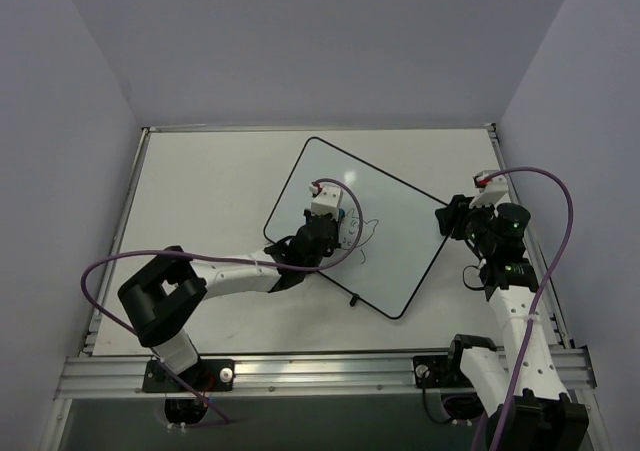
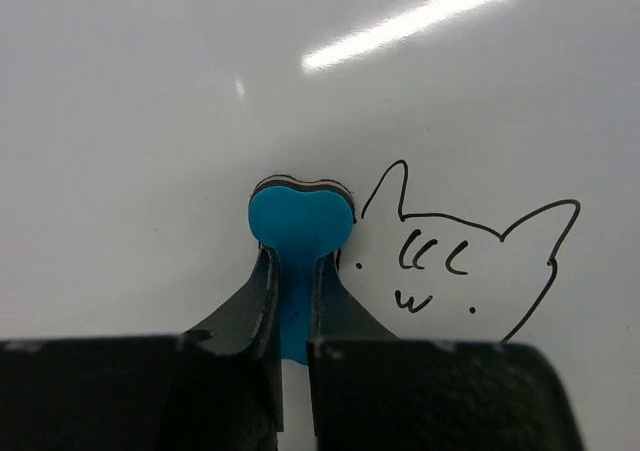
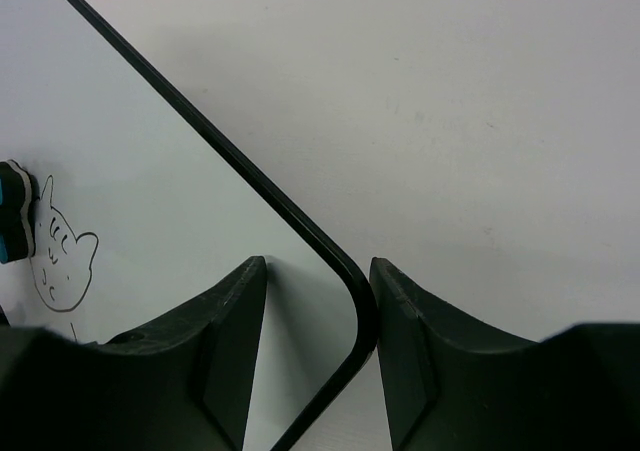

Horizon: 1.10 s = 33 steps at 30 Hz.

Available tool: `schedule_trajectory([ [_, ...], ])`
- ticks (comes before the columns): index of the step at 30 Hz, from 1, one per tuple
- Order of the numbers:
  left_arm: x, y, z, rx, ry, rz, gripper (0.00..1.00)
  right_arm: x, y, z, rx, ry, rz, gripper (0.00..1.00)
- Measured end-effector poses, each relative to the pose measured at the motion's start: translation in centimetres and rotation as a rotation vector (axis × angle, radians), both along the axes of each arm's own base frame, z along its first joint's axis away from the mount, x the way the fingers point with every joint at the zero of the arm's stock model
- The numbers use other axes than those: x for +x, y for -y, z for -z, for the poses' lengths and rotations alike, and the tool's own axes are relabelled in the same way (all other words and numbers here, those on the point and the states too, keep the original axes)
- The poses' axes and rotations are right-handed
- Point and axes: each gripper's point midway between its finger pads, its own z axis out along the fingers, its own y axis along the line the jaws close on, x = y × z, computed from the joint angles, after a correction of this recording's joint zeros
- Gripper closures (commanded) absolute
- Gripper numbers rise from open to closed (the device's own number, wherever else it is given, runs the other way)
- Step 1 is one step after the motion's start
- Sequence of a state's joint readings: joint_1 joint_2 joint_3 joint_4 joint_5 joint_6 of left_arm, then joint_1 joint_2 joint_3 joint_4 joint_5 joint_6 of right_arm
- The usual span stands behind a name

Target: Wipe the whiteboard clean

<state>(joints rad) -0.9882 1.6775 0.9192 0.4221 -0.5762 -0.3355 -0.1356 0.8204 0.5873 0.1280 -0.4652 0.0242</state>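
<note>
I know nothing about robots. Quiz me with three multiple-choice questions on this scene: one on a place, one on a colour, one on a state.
1. Where is the cat doodle?
A. On the whiteboard, just beside the eraser.
B. On the bare table.
C. On the wall.
2. What colour is the eraser?
A. Red.
B. Yellow.
C. Blue.
3. How do the left arm's jaws stand?
A. Wide open, empty.
B. Shut on the eraser.
C. Out of sight.
Answers: 1 A, the left wrist view shows them side by side on the board; 2 C, its pad is bright blue; 3 B, both jaws pinch it.
</note>
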Motion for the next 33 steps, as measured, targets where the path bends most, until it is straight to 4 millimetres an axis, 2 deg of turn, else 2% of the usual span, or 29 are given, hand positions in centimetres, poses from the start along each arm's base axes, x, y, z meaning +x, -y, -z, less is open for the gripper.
schedule_trajectory([
  [7, -0.4, 0.2, 0.0, -0.036, -0.01, -0.036, 0.98, 0.0, -0.1, -0.1, -0.006, 0.002, -0.001, 0.59],
  [15, -1.8, 1.3, 0.3, -0.06, -0.026, -0.009, 0.98, -0.1, -0.2, -0.2, -0.011, 0.003, -0.003, 0.59],
  [20, -2.6, 3.8, -0.4, -0.056, -0.02, 0.046, 0.98, -0.1, -0.1, -0.2, -0.013, 0.002, 0.0, 0.59],
  [26, -3.9, 8.0, -1.9, -0.072, 0.006, 0.111, 0.98, -0.1, -0.2, -0.2, -0.017, 0.004, 0.003, 0.59],
  [28, -4.1, 8.4, -1.9, -0.063, 0.01, 0.107, 0.98, -0.1, -0.2, -0.2, -0.019, 0.004, 0.005, 0.59],
  [33, -3.8, 8.0, -1.8, -0.055, 0.013, 0.076, 0.98, -0.1, -0.3, -0.2, -0.025, 0.005, 0.004, 0.59],
])
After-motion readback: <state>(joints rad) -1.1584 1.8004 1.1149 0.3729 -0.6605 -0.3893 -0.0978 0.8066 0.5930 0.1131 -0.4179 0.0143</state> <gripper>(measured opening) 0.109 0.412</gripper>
